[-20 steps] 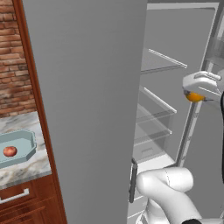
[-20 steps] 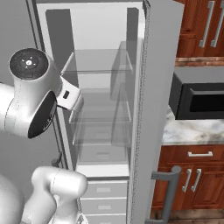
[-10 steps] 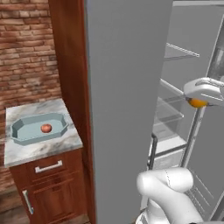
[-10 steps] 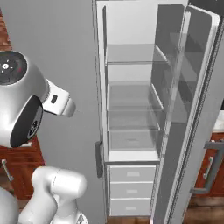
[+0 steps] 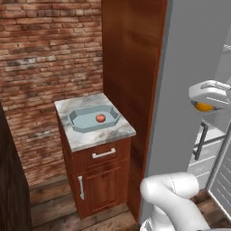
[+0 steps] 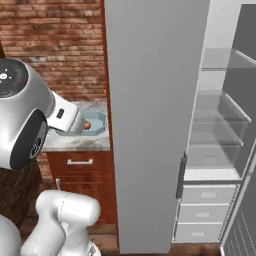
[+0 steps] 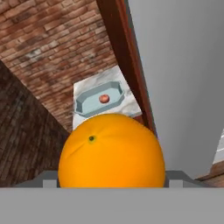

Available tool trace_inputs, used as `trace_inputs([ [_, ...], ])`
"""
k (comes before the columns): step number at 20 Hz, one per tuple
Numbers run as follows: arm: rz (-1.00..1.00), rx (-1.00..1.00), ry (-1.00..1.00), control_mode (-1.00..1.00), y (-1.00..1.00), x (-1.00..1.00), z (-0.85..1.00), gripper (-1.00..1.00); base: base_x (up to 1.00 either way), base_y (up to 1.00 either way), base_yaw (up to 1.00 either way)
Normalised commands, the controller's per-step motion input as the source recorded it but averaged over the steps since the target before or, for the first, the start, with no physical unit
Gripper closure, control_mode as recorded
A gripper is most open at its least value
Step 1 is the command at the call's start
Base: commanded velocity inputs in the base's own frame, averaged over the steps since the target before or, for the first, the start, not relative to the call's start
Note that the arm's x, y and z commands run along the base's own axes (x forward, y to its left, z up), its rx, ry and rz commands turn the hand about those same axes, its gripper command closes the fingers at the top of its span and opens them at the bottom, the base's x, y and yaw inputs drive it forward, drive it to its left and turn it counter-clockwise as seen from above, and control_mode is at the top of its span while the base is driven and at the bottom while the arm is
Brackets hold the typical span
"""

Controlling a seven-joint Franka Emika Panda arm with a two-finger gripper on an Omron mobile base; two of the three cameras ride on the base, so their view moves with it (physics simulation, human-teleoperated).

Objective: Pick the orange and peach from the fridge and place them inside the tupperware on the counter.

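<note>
Pincer (image 5: 205, 104) is closed about the orange (image 7: 112, 151), held aloft beside the fridge (image 5: 194, 67) door. Peach (image 5: 100, 118) lies inside the tupperware (image 5: 81, 122), near its centre. Tupperware rests on the marble tabletop (image 5: 113, 134), left of the brown wood panel (image 5: 131, 67). Brick wall (image 5: 49, 45) stands behind.

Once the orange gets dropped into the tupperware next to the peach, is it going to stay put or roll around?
The orange is a smooth ball, so it will probably roll on release. The tupperware has sloped walls that should contain it. Its floor looks flat, so the orange may drift and nudge the peach, also round, resting near the middle. A low release would likely limit that.
</note>
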Motion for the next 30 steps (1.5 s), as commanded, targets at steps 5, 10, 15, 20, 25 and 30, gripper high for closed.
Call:
trace_inputs([
  [5, 0.00, 0.00, 0.00, 1.00, 0.00, 0.00, 0.00, 1.00, 0.23, 0.92, 0.00],
  [10, 0.00, 0.00, 0.00, 1.00, 0.00, 0.00, 0.00, 1.00, 0.74, 0.52, 0.15],
  [15, 0.00, 0.00, 0.00, 1.00, 0.00, 0.00, 0.00, 1.00, 0.69, 0.09, 0.22],
  [20, 0.00, 0.00, 0.00, 1.00, 0.00, 0.00, 0.00, 1.00, 0.61, 0.00, 0.01],
  [25, 0.00, 0.00, 0.00, 1.00, 0.00, 0.00, 0.00, 1.00, 0.55, 0.00, 0.00],
  [30, 0.00, 0.00, 0.36, -1.00, 0.00, 0.40, -0.03, 1.00, 0.23, 0.00, 0.00],
])
